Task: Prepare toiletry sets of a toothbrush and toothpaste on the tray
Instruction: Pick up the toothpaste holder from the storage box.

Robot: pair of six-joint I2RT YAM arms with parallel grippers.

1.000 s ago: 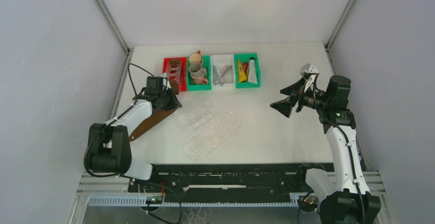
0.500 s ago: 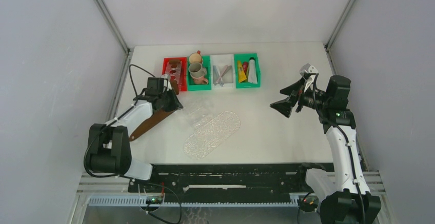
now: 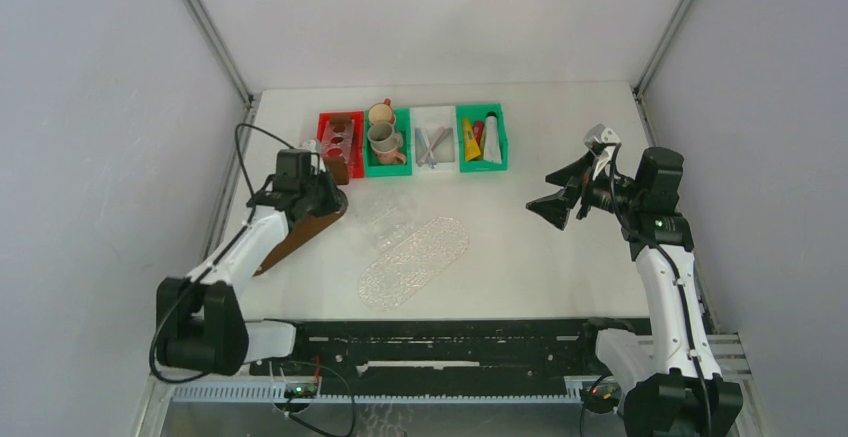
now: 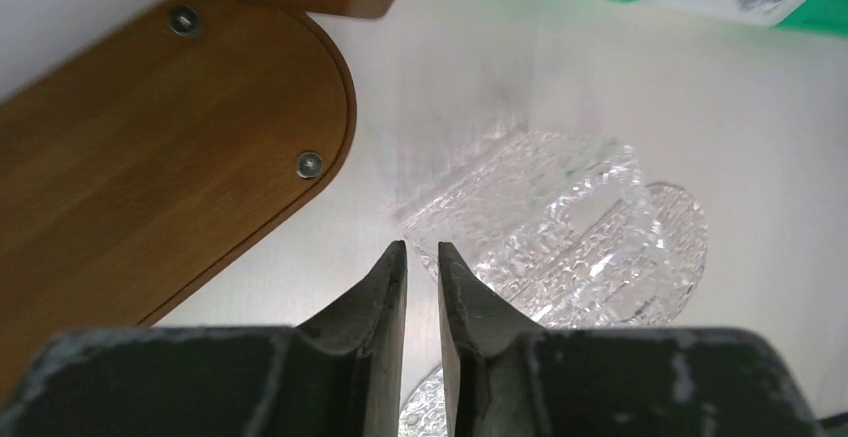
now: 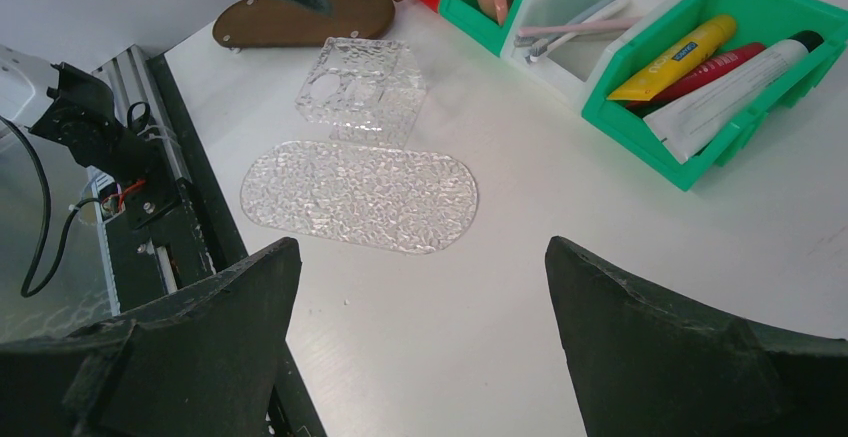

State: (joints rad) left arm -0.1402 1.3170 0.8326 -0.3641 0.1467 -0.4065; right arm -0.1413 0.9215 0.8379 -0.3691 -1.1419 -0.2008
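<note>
Toothpaste tubes, one yellow (image 5: 673, 57), one red (image 5: 712, 70) and one white with a dark cap (image 5: 735, 82), lie side by side in the green plastic bin (image 5: 700, 162); the yellow tube carries dark print too small to read. Slim pale toothbrushes (image 5: 575, 32) lie in the neighbouring white bin (image 5: 560, 67). The left gripper (image 4: 421, 257), jaws nearly closed with nothing between them, hovers beside the brown wooden oval tray (image 4: 150, 157) and clear textured holder (image 4: 560, 227). The right gripper (image 5: 420, 287) stands wide open above the table, holding nothing.

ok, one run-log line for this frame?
phase: setup, nothing picked | left gripper: nearly shut, empty, at end of brown tray | right gripper: open, empty | toothbrushes, tubes: in bins | clear tray: bare
</note>
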